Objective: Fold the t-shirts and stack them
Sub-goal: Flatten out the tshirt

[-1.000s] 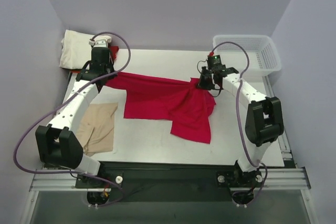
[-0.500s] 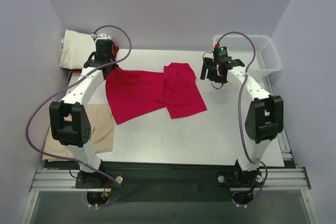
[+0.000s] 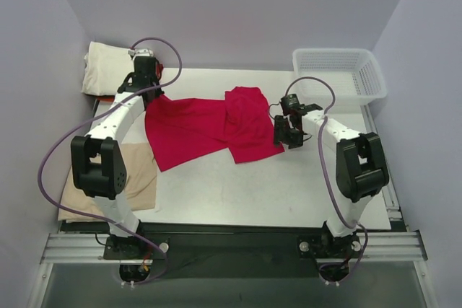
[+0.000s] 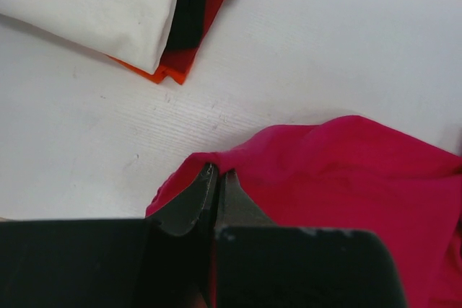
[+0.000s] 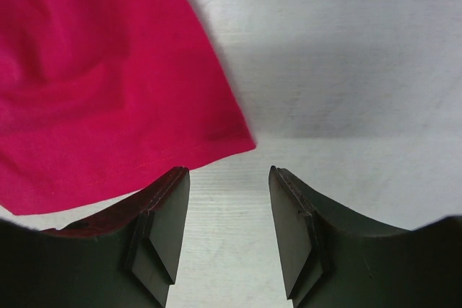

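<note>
One corner matters: with my left pincer (image 4: 216, 175) pinching the red shirt (image 3: 191, 128) near the desk's (image 3: 303, 192) far edge, my spread right pincer (image 5: 229, 178) should straddle the hem corner squarely.

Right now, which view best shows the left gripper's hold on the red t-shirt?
Left wrist: the left gripper is seen close up, shut on a fold of the red t-shirt. Top external shows it small at the shirt's far-left corner, its jaws hidden. Right wrist shows another shirt corner, not that grip.
</note>
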Robot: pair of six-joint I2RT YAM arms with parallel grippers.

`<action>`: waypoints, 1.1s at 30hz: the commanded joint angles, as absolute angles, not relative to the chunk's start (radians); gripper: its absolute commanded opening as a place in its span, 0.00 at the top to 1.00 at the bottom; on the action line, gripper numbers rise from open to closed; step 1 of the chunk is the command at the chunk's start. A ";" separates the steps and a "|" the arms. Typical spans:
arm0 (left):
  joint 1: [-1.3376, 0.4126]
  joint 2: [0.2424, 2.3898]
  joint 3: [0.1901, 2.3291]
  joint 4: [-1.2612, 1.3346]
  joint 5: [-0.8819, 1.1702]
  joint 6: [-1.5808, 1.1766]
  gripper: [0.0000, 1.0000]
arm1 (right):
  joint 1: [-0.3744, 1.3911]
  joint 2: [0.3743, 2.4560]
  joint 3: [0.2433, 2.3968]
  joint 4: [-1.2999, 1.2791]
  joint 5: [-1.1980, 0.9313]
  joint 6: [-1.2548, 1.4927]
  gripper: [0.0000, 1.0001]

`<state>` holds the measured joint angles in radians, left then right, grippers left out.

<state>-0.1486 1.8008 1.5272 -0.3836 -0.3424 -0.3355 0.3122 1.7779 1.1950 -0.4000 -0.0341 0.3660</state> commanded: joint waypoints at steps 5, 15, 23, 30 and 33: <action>-0.129 1.752 1.519 -0.325 -0.313 -0.356 1.00 | 0.337 1.861 1.247 -0.407 -0.034 0.388 0.52; -0.114 1.727 1.503 -0.324 -0.299 -0.353 1.00 | 0.334 1.907 1.262 -0.408 0.018 0.396 0.50; -0.100 1.715 1.502 -0.328 -0.298 -0.350 1.00 | 0.336 1.950 1.262 -0.410 0.008 0.400 0.72; -0.094 1.701 1.497 -0.341 -0.298 -0.348 1.00 | 0.341 1.908 1.249 -0.423 0.023 0.405 0.94; -0.091 1.690 1.500 -0.353 -0.296 -0.348 1.00 | 0.344 1.861 1.249 -0.462 0.080 0.413 1.00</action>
